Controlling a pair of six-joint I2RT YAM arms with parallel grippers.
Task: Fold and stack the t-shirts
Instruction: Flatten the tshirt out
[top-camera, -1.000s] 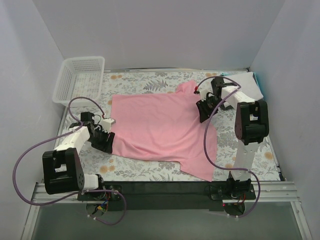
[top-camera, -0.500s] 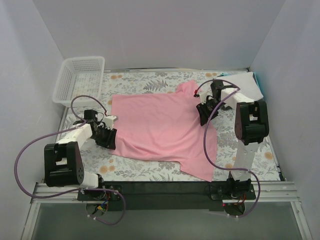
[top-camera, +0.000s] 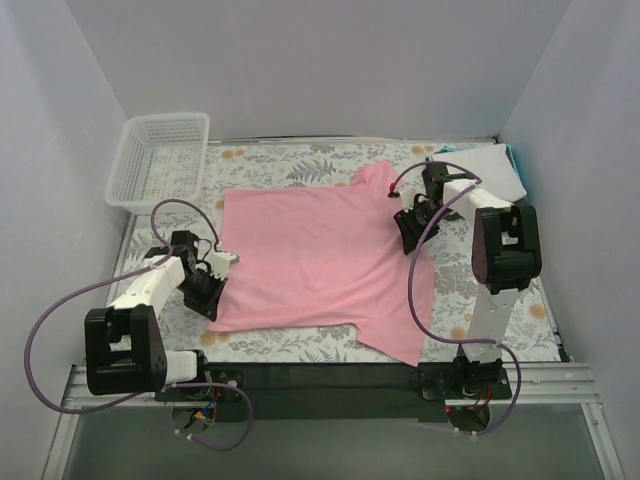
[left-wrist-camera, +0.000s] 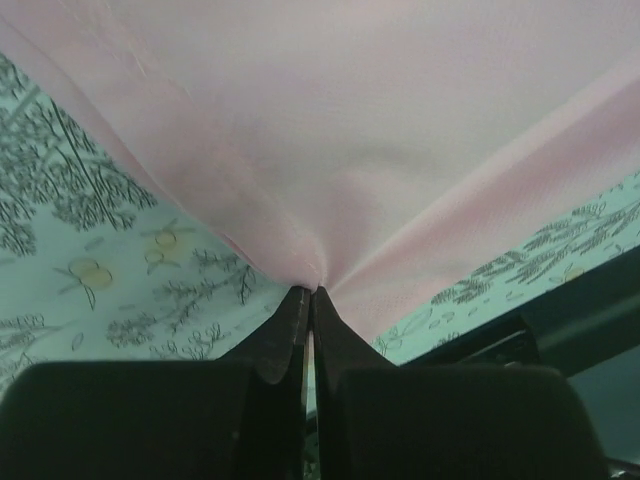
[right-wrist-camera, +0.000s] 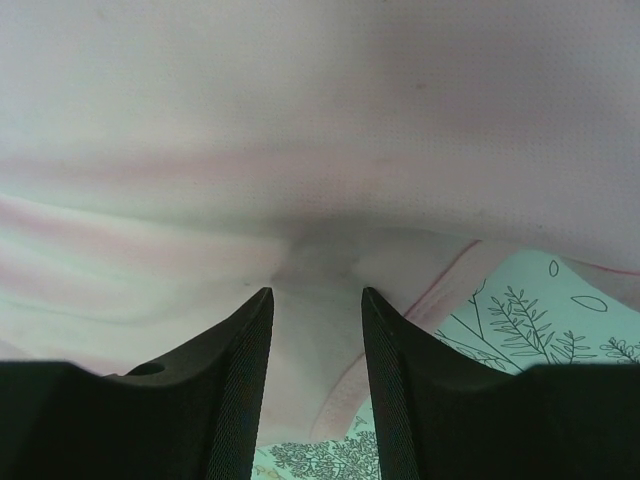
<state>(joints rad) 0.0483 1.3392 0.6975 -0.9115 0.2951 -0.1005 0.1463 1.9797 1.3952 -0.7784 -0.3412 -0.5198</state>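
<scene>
Tablecloth (top-camera: 290, 165), floral, covers the work surface. The pink t-shirt (top-camera: 320, 250) lies spread flat on its middle, hem to the left, one sleeve far, one near. White mesh basket (top-camera: 165, 120) sits at the far-left corner, off the shirt. Folded t-shirts (top-camera: 490, 165) lie at the far-right corner, behind your right arm. Your left gripper (left-wrist-camera: 308, 290) is clenched on the shirt's near-left hem corner, and the cloth puckers at the tips. Your right gripper (right-wrist-camera: 315, 295) is on the shirt's right edge, jaws apart with the cloth lying loose beneath them.
</scene>
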